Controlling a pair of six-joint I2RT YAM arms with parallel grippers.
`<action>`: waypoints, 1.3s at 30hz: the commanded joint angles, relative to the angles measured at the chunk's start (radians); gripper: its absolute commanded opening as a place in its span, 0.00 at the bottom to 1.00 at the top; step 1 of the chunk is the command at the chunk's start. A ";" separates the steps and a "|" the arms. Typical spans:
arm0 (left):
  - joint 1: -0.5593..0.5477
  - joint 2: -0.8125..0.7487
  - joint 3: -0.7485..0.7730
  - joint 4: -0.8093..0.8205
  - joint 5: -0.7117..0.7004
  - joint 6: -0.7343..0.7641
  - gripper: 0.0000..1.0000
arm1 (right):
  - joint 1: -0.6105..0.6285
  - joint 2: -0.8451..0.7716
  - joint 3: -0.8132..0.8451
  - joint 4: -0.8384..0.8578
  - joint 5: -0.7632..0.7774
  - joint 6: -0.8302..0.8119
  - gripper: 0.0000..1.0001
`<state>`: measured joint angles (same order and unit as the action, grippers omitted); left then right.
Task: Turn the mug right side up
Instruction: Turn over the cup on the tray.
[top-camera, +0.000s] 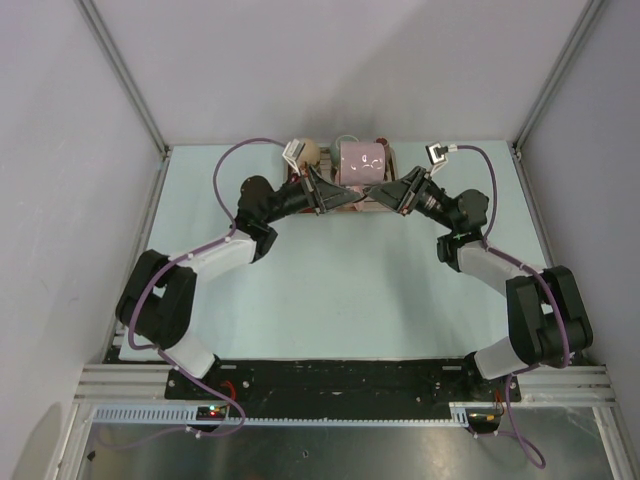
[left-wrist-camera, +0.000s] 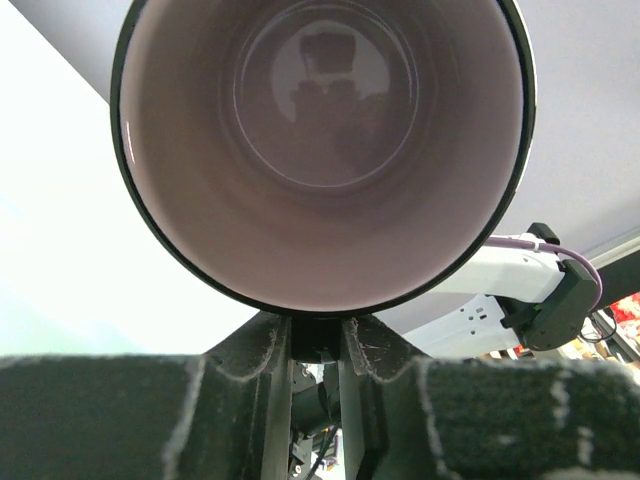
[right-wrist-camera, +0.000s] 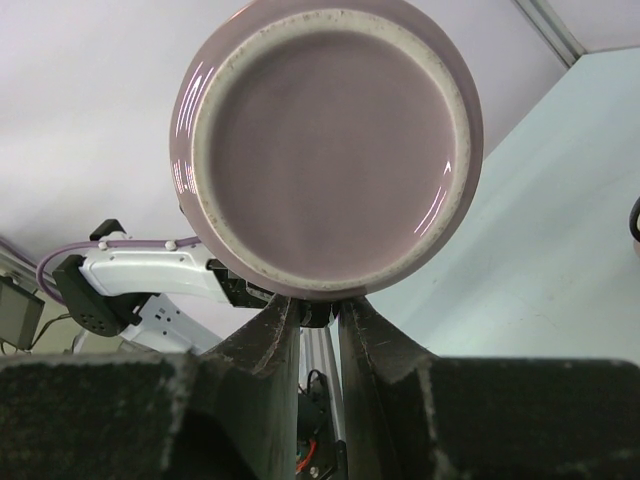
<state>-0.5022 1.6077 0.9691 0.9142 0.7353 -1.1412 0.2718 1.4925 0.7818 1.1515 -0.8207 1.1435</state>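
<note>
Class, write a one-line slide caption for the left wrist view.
Looking straight into the open mouth of the sideways mug, left claw closed narrowly just beneath its rim.

The mug (top-camera: 362, 162) is on its side over the far middle of the table (top-camera: 330, 290), mouth to the left, base to the right. It sits between the left gripper (left-wrist-camera: 316, 335) and the right gripper (right-wrist-camera: 312, 318), which meet at its near side.

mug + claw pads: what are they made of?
Mug: probably glazed ceramic, glossy mauve; sharp highlights, and a pale, speckled, unglazed-looking foot ring. Claw pads: dark, matte, rough-textured covering with frayed pale edges; fabric or grip tape, can't tell.
</note>
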 joint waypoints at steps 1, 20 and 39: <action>0.014 -0.072 0.013 0.078 -0.027 0.009 0.00 | -0.006 -0.007 -0.005 0.057 -0.041 -0.044 0.12; 0.017 -0.069 0.011 0.078 -0.029 0.009 0.00 | -0.021 -0.004 -0.001 0.081 -0.049 -0.022 0.39; 0.034 -0.094 -0.003 0.063 -0.037 0.043 0.00 | -0.027 -0.004 0.013 0.006 -0.053 -0.072 0.93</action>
<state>-0.4747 1.5925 0.9607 0.8852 0.7242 -1.1393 0.2520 1.4925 0.7818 1.1572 -0.8658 1.1084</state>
